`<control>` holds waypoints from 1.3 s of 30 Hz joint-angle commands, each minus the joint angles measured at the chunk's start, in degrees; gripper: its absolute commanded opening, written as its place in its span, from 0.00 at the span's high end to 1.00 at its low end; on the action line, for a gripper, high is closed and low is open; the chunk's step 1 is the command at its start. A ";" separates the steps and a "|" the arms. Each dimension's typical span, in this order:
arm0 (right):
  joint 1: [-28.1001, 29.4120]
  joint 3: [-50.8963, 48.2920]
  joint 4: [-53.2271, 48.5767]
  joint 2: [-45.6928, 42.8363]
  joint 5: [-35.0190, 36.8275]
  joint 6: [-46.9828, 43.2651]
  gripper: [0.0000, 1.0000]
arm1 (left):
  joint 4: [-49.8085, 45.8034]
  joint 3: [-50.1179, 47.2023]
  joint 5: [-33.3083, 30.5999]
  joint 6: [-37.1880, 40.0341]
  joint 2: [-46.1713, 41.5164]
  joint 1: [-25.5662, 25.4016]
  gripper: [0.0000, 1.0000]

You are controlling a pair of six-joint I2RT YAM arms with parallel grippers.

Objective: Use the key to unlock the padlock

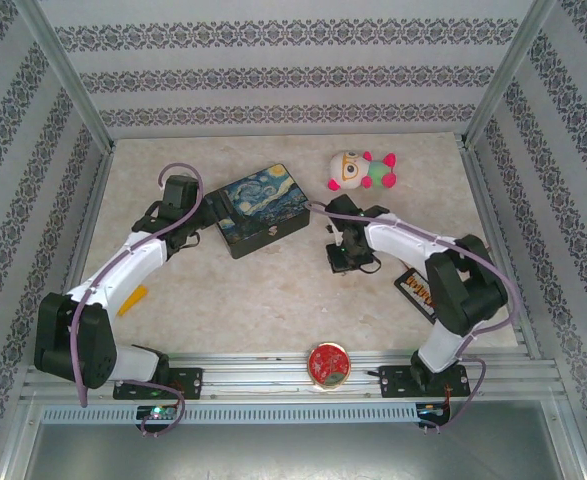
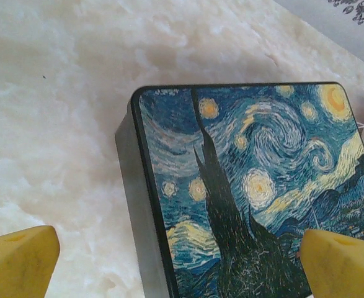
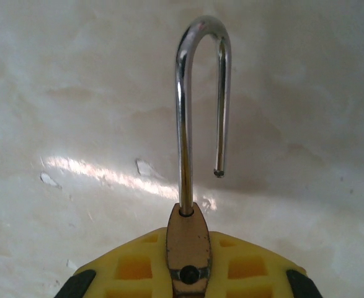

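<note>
The table (image 1: 253, 300) carries everything, and the 2 arms reach out from its near edge. The tin (image 1: 263, 208) sits left of centre toward the back with its lid shut. The left gripper (image 2: 180, 264) hovers at the tin's left end, its 2 yellow pads (image 2: 17, 261) spread wide with nothing gripped between them: released. My reading is that it plays no part in the lock work and is parked there, out of the right arm's way. The toy (image 1: 361, 170) near the back and the red disc (image 1: 329, 363) by the front rail lie well apart from both grippers and look like bystanders to the task.

The right gripper (image 3: 188, 273), right of centre and near the tin's right end, is clenched on the padlock (image 3: 188, 239). It pinches the brass body edge-on between its pads, over bare table, with the shackle (image 3: 182, 105) pointing away from the wrist. That hold makes sense: the body cannot turn, and the shackle has free room to lift. The shackle stands raised, with 1 leg seated in the body and the other leg's tip hanging free beside it, clear of the brass. So I judge the lock already open and the task about done. A dark round spot at the body's near end may be a keyway or a rivet. I cannot tell which, nor where the key is.
</note>
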 commanded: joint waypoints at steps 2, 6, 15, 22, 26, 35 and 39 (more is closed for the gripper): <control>0.85 4.68 -1.86 4.14 3.13 -2.26 0.90 | 3.20 -1.28 3.45 -2.30 -0.73 0.47 0.01; 0.85 7.83 -2.96 7.75 4.49 -2.88 0.89 | 4.42 -1.81 5.55 -3.18 -0.28 0.47 0.01; 1.28 10.91 -4.75 12.97 6.12 -2.74 0.71 | 7.34 -2.07 9.37 -4.31 1.85 0.40 0.01; 1.55 11.61 -5.21 11.25 6.62 -1.53 0.60 | 7.51 -1.13 10.30 -4.02 3.41 0.43 0.01; 0.81 12.53 -5.33 7.41 5.08 -1.14 0.56 | 6.20 -0.58 9.92 -3.04 3.89 0.39 0.01; -3.37 15.08 2.19 0.75 -3.03 2.09 0.60 | 4.57 0.08 8.35 -1.69 5.14 0.44 0.01; -4.92 18.78 4.94 3.08 -2.68 2.64 0.63 | 4.43 1.00 8.10 -1.07 7.46 0.38 0.01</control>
